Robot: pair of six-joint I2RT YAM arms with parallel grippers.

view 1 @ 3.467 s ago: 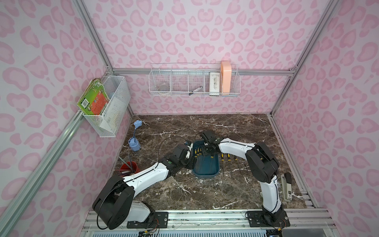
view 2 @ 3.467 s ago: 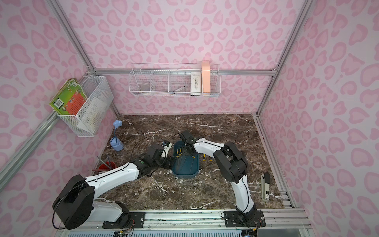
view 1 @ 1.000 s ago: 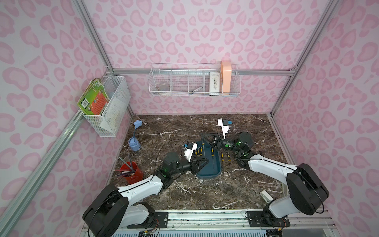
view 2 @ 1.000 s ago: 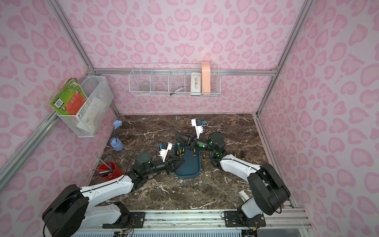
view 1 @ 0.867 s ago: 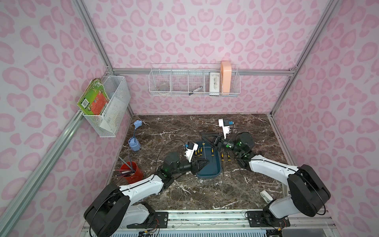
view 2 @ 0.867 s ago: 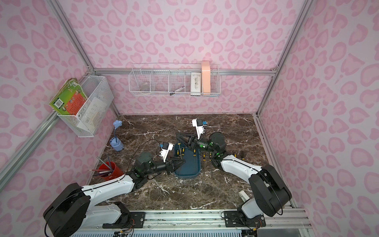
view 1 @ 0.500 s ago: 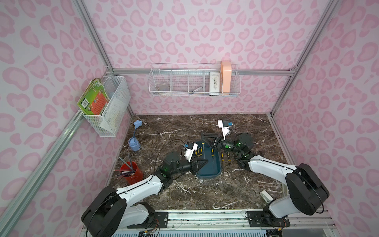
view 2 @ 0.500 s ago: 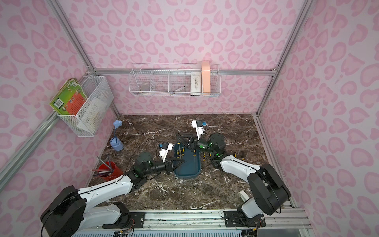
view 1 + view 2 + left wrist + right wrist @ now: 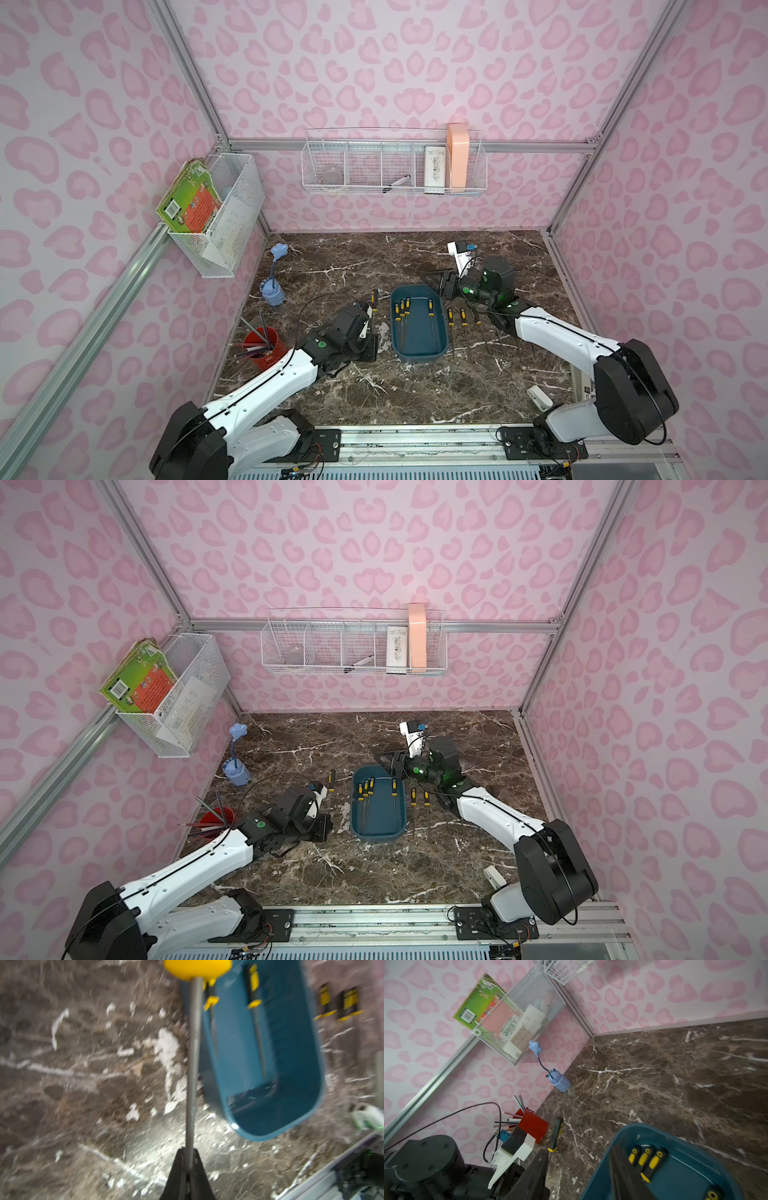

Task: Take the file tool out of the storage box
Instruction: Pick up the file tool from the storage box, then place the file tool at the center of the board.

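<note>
Now the left gripper [image 9: 188,1155] is clenched on the grey shank of the file tool [image 9: 374,298], which has a yellow-and-black handle. The tool is outside the storage box [image 9: 419,343], just beside its left wall, with the handle pointing toward the back wall; whether it touches the marble table [image 9: 332,266] I cannot tell. The right gripper [image 9: 441,286] hovers at the box's far right corner, fingers spread with nothing between them. Four more files [image 9: 430,307] lie inside the box, and three loose files [image 9: 451,316] lie on the table just right of it.

The green book [image 9: 481,999] bears a barcode; no legible text.
</note>
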